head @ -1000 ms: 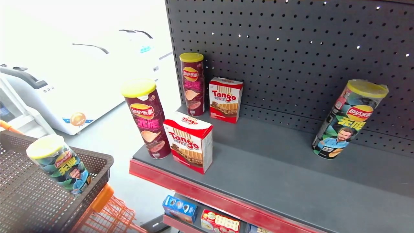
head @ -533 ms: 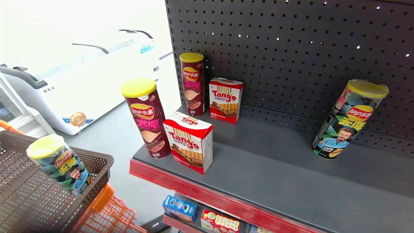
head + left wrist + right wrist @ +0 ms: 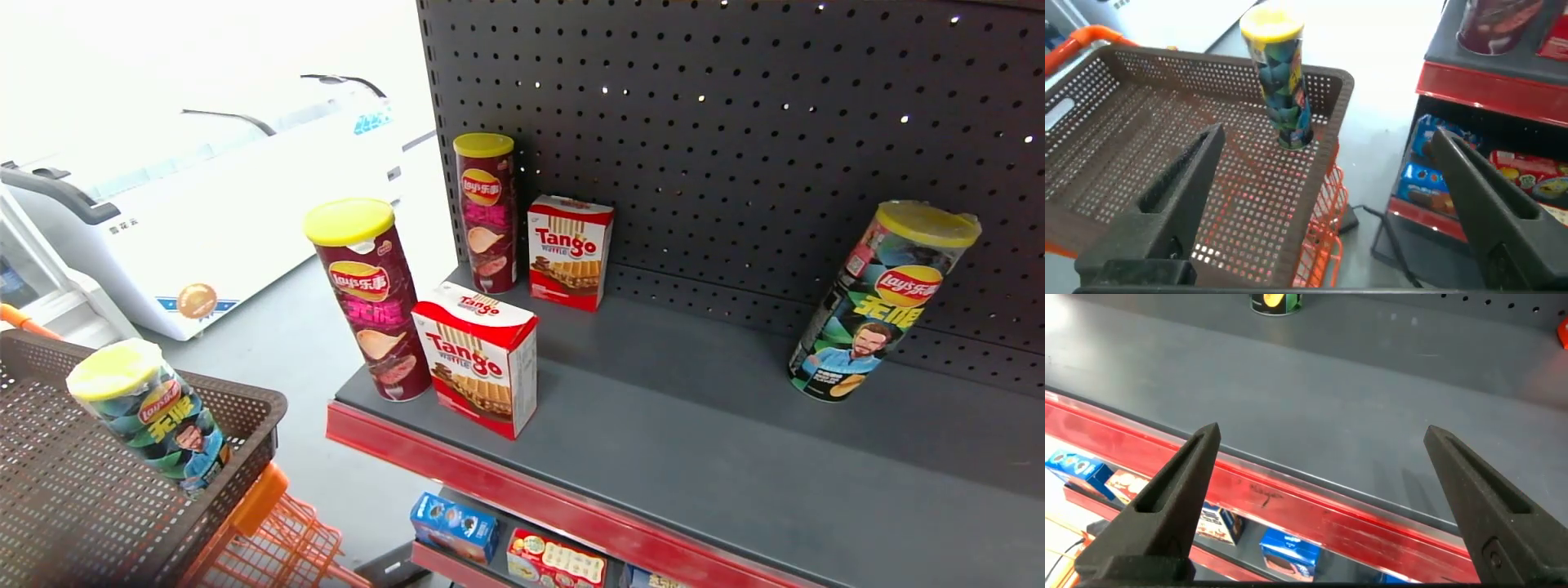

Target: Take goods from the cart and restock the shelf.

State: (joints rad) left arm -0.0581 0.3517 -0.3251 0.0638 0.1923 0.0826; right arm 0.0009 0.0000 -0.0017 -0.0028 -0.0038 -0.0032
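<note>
Left end effector (image 3: pixel 1324 137): fingers spread wide, nothing between them, poised above the brown cart basket (image 3: pixel 1208 61). Right end effector (image 3: pixel 1323 431): likewise spread and empty, above the red front edge (image 3: pixel 1315 498) of the grey shelf (image 3: pixel 653 425).

Inside the basket, close to the corner nearest the shelf: one green chips can (image 3: pixel 147 412), upright, yellow lid on. Beneath the basket: orange cart frame (image 3: pixel 286 539).

At the shelf's front left corner: front maroon chips can (image 3: pixel 371 298), upright, with the front wafer box (image 3: pixel 478 359) just beside it, toward the shelf's middle. At the back left corner, against the black pegboard (image 3: pixel 735 122): rear maroon chips can (image 3: pixel 486 212), and beside it the rear wafer box (image 3: pixel 569 253). Far along the back edge toward the right, well apart from the rest: second green chips can (image 3: pixel 878 302), standing close to the pegboard.

On the lower shelf, under the red edge: blue snack box (image 3: pixel 455 527) and a few more packets. Behind the cart, on the floor: white chest freezer (image 3: pixel 204 220).
</note>
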